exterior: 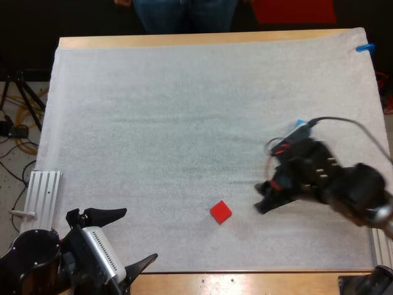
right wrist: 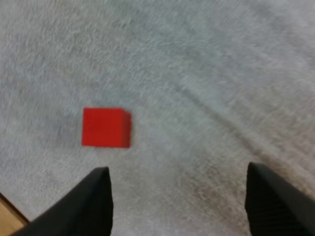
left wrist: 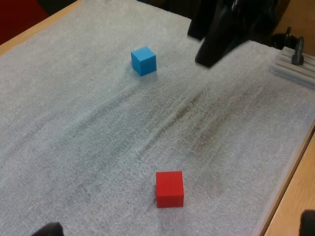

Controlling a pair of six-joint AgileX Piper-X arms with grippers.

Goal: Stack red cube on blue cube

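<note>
On the mat (exterior: pixel 184 123) the red cube (exterior: pixel 220 212) lies near the front edge, well apart from the blue cube (left wrist: pixel 143 60). Our right gripper (right wrist: pixel 179 204) hovers near the red cube and our left gripper (exterior: pixel 132 236) at the mat's near corner, each with jaws spread and empty.

The left tool (exterior: pixel 126 239) has 2 black fingers (exterior: pixel 104 215), each tapering to a point like a curved blade. Behind them sits a white block (exterior: pixel 101 252) with a row of fine dark ridges along 1 face, fixed to a rounded, glossy black housing (exterior: pixel 31 264). The right tool (exterior: pixel 265 201) is black too, its body boxy with small pale dots on top, and the arm behind it swells into a rounded black segment. Seen close, its 2 fingers (right wrist: pixel 101 201) are matte black slabs with squared ends.
</note>
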